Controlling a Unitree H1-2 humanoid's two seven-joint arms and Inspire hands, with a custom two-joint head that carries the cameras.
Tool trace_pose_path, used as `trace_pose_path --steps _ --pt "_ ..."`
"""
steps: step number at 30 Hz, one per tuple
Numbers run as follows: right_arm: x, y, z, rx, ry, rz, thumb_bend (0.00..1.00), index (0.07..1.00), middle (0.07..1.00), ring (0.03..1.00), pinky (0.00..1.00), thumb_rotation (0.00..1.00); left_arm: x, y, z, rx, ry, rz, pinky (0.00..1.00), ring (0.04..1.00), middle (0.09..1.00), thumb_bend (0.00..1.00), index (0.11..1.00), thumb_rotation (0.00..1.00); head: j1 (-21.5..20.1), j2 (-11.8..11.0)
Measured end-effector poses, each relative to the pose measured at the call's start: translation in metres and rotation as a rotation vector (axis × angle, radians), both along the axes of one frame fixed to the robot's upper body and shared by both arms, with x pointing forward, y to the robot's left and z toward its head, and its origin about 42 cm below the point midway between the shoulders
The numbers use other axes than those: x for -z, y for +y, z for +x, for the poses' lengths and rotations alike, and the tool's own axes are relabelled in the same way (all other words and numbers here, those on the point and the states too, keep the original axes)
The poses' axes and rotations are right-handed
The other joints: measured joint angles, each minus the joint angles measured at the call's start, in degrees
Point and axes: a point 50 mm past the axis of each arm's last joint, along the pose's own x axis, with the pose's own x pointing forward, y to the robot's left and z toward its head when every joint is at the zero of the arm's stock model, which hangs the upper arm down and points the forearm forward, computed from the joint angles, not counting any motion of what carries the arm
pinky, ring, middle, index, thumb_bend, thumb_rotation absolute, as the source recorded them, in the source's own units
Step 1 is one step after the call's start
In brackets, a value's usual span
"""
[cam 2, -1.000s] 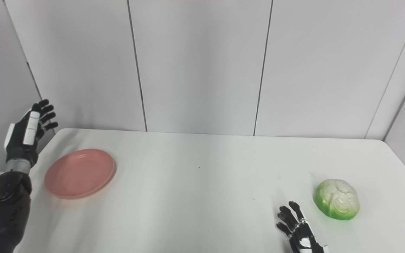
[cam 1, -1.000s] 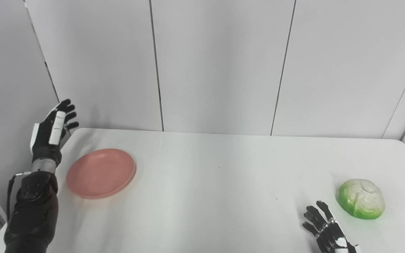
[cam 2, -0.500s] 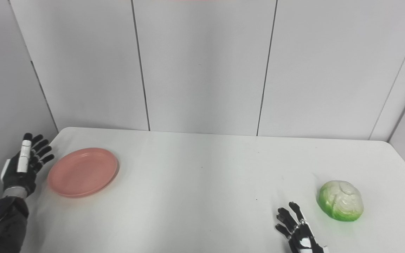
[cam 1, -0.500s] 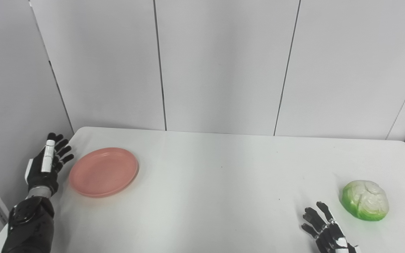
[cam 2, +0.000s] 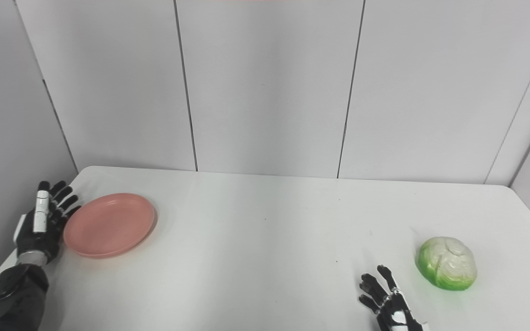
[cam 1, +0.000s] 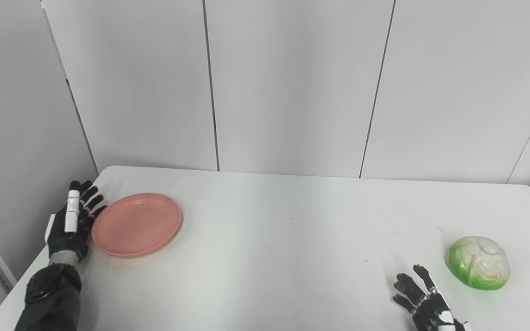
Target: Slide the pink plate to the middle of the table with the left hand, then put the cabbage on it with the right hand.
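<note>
At far left in the left eye view, the left hand (cam 1: 71,220), fingers spread, stands against the pink plate (cam 1: 137,224); a second ago it was raised. Right eye view shows the cabbage (cam 2: 447,263) near right, beside the right hand (cam 2: 390,303), fingers spread, palm cut off.

In front of me a white worktop (cam 1: 269,257) is stretching from side to side, its surface plain and matte, with a few tiny dark specks showing near the middle. Its far left corner is rounded. Behind it a wall of pale grey panels (cam 1: 292,87) is rising, and thin dark vertical seams (cam 1: 211,87) are dividing one panel from the next. On my left another panelled wall (cam 1: 12,119) is angling in toward the worktop's edge, and a similar one is closing in at the far right.
</note>
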Motion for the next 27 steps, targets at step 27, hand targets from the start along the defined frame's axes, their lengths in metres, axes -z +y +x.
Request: trace_pose_path --steps 27 --pt "0.0 0.006 -0.001 -0.017 0.002 -0.004 0.84 0.908 0.814 0.824 0.81 1.0 0.006 -0.1 -0.003 0.184 -0.057 -0.074 0.76 0.818 0.812 0.75 0.745 0.88 -1.8 -0.3"
